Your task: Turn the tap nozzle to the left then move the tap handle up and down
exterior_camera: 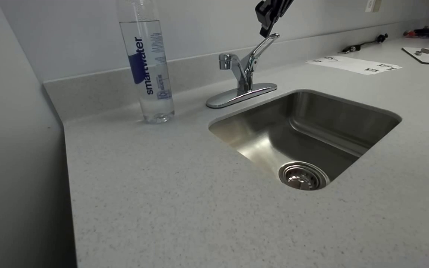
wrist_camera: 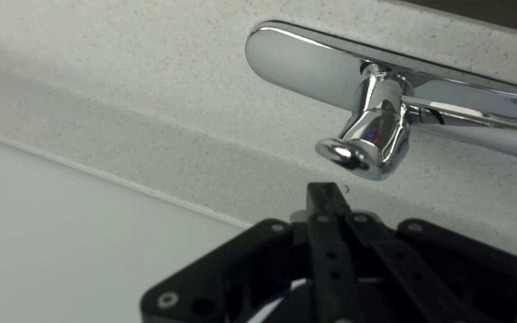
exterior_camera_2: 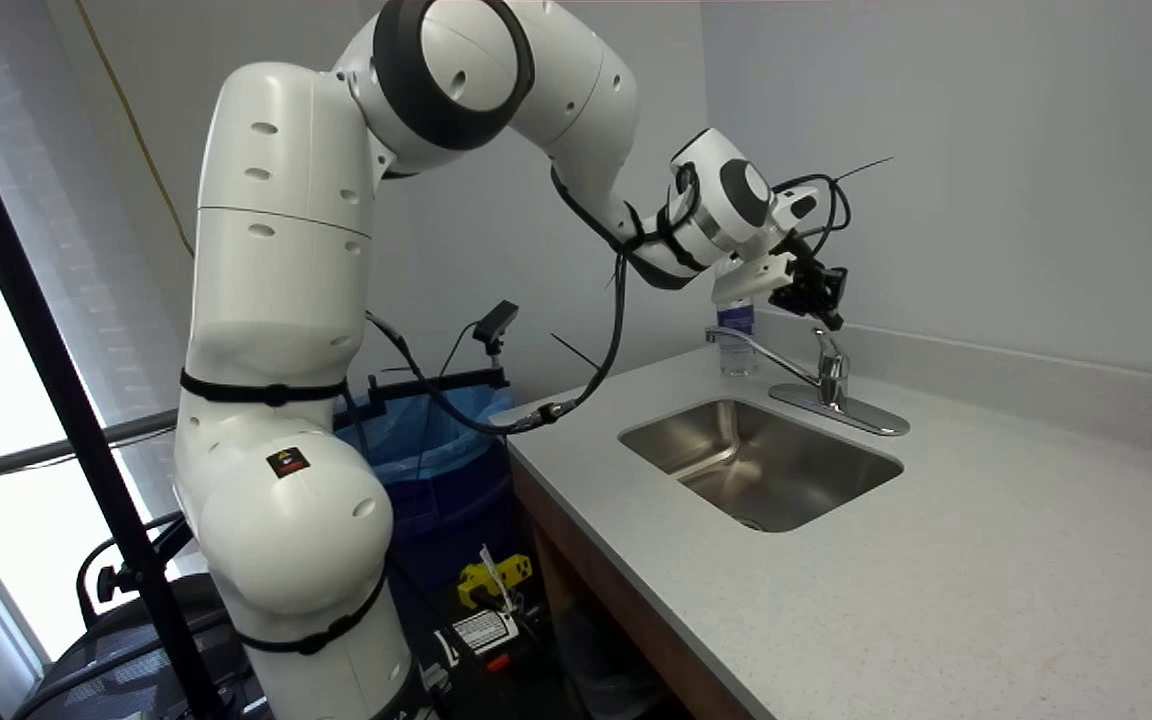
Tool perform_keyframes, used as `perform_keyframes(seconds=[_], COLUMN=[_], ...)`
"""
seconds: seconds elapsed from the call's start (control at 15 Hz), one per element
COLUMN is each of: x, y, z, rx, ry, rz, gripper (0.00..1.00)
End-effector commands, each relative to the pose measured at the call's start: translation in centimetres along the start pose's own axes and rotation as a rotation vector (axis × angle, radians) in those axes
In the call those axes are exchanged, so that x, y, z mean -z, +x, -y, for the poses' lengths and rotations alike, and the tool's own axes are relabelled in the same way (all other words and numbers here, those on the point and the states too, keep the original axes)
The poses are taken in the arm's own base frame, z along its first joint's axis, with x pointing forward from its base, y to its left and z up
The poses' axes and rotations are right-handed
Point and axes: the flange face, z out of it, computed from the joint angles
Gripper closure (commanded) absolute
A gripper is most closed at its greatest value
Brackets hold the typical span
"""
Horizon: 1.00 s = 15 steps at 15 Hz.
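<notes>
The chrome tap stands behind the sink. Its nozzle (exterior_camera: 226, 61) points toward the bottle side, over the counter near the sink's edge; it also shows in an exterior view (exterior_camera_2: 774, 357). The tap handle (exterior_camera: 273, 36) is tilted up; it shows as a rounded chrome lever in the wrist view (wrist_camera: 346, 153) and in an exterior view (exterior_camera_2: 825, 346). My gripper (wrist_camera: 328, 185) is shut with nothing between its fingers. Its fingertips, at the handle's raised end in both exterior views (exterior_camera: 265, 33) (exterior_camera_2: 835, 322), show a small gap from it in the wrist view.
A steel sink (exterior_camera: 214, 124) is set in the counter before the tap. A tall water bottle (exterior_camera: 147, 70) stands beside the tap near the wall. The backsplash (exterior_camera_2: 1036, 370) runs close behind the tap. Papers (exterior_camera: 352, 65) lie farther along the counter.
</notes>
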Motion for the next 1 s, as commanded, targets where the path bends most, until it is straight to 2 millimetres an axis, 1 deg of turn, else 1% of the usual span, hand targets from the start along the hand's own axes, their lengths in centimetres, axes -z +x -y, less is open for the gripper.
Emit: perform_keyframes(seconds=[0.0, 0.27, 0.67, 0.93], x=[0.2, 0.3, 0.7, 1.1], y=[-0.8, -1.9, -4.2, -5.0], z=[0.0, 0.9, 2.7, 3.0], rx=[0.018, 0.047, 0.115, 0.147], ry=[0.011, 0.025, 0.044, 0.046], rz=[0.05, 0.082, 0.127, 0.136], gripper=[1.0, 1.0, 1.0, 1.0])
